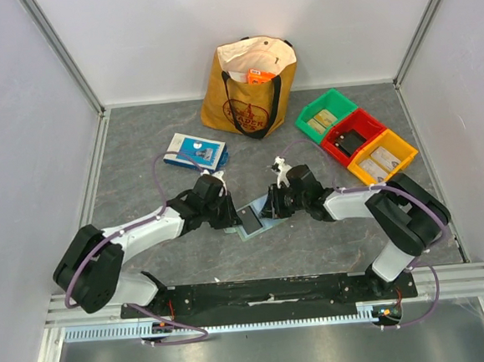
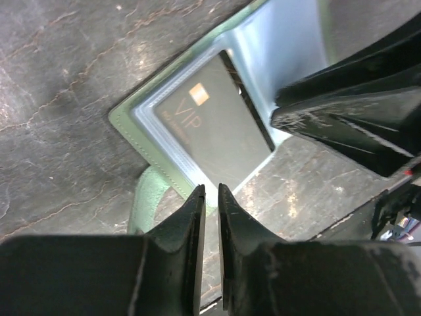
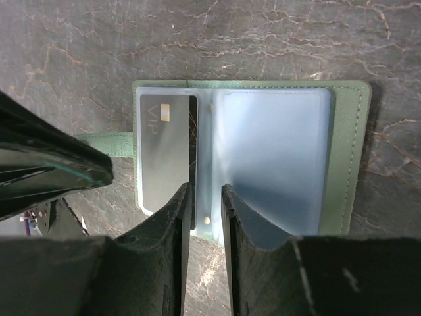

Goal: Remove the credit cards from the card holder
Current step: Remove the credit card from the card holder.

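Top external view: between the two arms, the pale green card holder (image 1: 265,206) lies open flat on the table (image 1: 147,255), with a black card (image 1: 249,220) in its left clear pocket. The left gripper (image 2: 210,194) sits at the holder's left side, its fingers almost together; I cannot tell whether they pinch anything. The right gripper (image 3: 205,191) stands over the fold, its fingers a narrow gap apart, with nothing seen between them. Farther back are a blue-and-white box (image 1: 195,149) on the left, three bins (image 1: 353,136) on the right, and a bag (image 1: 250,88) farthest.

My pincer (image 2: 210,192), fingers nearly together, is at the open holder's (image 2: 122,120) edge; a black card (image 2: 214,128) fills its clear pocket.
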Tool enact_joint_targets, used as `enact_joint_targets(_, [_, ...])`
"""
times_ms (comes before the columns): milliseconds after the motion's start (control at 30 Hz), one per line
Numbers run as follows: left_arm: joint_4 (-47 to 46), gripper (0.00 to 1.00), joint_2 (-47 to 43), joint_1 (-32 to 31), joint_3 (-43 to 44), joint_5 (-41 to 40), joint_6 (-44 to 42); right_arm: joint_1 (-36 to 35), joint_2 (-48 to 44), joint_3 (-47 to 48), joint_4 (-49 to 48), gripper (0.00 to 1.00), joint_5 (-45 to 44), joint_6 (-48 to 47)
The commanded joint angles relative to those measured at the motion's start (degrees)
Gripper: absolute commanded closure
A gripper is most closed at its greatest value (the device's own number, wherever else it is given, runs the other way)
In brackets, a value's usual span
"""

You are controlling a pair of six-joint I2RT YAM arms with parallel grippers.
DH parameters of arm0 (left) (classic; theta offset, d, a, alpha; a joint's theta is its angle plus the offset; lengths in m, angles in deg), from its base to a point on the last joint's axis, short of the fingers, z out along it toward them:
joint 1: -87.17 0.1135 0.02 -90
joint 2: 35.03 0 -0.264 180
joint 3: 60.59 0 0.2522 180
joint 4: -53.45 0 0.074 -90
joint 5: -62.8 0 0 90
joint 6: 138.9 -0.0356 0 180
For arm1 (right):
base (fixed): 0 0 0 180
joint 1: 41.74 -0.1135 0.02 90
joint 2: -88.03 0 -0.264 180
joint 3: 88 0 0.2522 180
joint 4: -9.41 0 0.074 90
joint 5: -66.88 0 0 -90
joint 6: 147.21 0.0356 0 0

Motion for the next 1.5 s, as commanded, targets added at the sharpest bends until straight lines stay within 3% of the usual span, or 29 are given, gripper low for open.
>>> enact_joint_targets(0, [-5.53,0.83,2.53,-0.18,-1.41,0.2,2.07,1.57,2.04,-1.53,-7.96,0.69,5.85,2.31])
enact_joint_targets(567, [-7.03,0.94,6.31,-0.18,-4.84,-0.51,2.6,2.89,6.88,-2.76,-14.65,0.77,12.54,5.13])
enact_joint_targets(933, [-6.76,0.98,6.75,-0.18,-5.63,-1.04,2.34,4.99,6.44,-3.82,-16.58,1.0,15.08,5.57])
enact_joint_targets(1367, [-6.06,0.98,5.79,-0.18,-5.98,-1.39,2.25,7.19,6.53,-1.45,-9.55,1.0,17.37,0.56])
enact_joint_targets(1467, [-6.32,0.93,4.12,-0.18,-5.81,-0.87,2.95,7.19,6.79,-1.01,-9.46,1.0,17.46,0.64])
